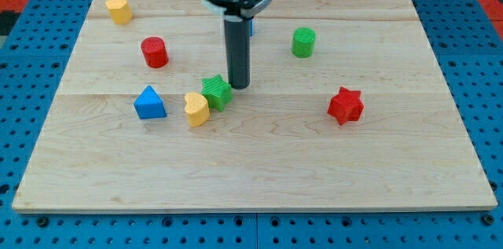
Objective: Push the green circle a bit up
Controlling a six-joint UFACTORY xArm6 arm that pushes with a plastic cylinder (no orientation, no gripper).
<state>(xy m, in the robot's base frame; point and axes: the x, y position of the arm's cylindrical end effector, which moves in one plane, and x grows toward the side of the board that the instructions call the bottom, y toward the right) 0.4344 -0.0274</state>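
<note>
A pale wooden tabletop [259, 170] sits on a blue pegboard surface. My tip [239, 86], the end of a dark upright rod, rests near the centre; this tool has nothing that opens or closes, and it grasps nothing. The tip is just beside the upper right of a green star-shaped block [216, 92], which touches a yellow heart [196, 109]. The green circle [303, 42] stands apart, toward the view's upper right of the tip. Elsewhere lie a blue triangle [149, 103], a red cylinder [154, 52], a yellow block [119, 9] and a red star [345, 105].
</note>
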